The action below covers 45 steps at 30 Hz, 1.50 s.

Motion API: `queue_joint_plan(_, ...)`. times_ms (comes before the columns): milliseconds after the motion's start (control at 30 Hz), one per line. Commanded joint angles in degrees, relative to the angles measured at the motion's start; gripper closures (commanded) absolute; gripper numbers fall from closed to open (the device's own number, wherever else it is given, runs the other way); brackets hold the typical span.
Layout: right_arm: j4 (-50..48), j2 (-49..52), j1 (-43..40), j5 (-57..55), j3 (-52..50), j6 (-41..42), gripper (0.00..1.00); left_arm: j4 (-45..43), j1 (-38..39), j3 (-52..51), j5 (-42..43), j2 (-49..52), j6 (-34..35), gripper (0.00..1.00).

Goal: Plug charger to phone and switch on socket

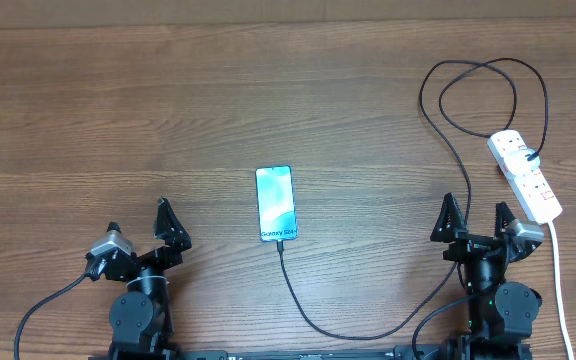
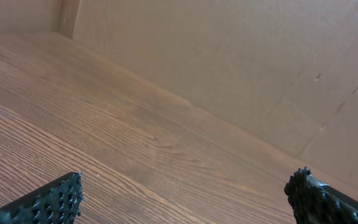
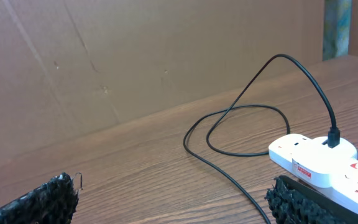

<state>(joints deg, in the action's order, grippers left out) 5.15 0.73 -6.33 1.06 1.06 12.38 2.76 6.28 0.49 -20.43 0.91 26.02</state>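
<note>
Left pincer (image 1: 138,225) is sitting at the near left of the wooden counter (image 1: 118,100), its fingers spread wide apart and gripping nothing. In its own camera the black studded fingertips (image 2: 48,202) are framing only bare wood and a brown cardboard wall (image 2: 229,56). Right pincer (image 1: 476,208) is sitting at the near right, likewise gaping and empty, just beside the socket (image 1: 525,177), a white power strip lying near the right edge with small red switches on top. A white cord (image 1: 558,280) is running from the strip toward the near edge. The charger (image 1: 281,247), a thin black cable, is plugged into the strip's far end, looping across the far right, passing beneath the right pincer, curving along the near edge and ending with its small plug touching the near short edge of the phone (image 1: 275,203). The phone is lying flat in the middle of the counter, its screen glowing light blue, well apart from both pincers.
</note>
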Motion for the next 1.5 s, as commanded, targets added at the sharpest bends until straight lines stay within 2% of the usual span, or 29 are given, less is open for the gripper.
queue_joint_plan(0,-0.33,-0.57,0.31,-0.13,-0.61,-0.68,0.00,-0.02,0.11,-0.22,-1.11,-0.59,0.35,0.00)
queue_joint_plan(800,-0.33,-0.57,0.31,-0.13,-0.61,-0.68,0.00,-0.02,0.09,-0.22,-1.33,-0.70,-0.98,0.01)
queue_joint_plan(967,-0.33,-0.57,0.31,-0.13,-0.61,-0.68,0.00,-0.02,0.11,-0.22,-1.18,-0.72,-5.92,0.01)
queue_joint_plan(1233,-0.33,-0.57,0.31,-0.13,-0.61,-0.68,0.00,0.59,0.11,-0.22,6.43,-0.72,-24.50,0.01)
queue_joint_plan(1467,-0.33,-0.57,0.31,-0.13,-0.61,-0.68,0.00,0.90,0.11,-0.20,9.75,-0.72,-26.08,0.00)
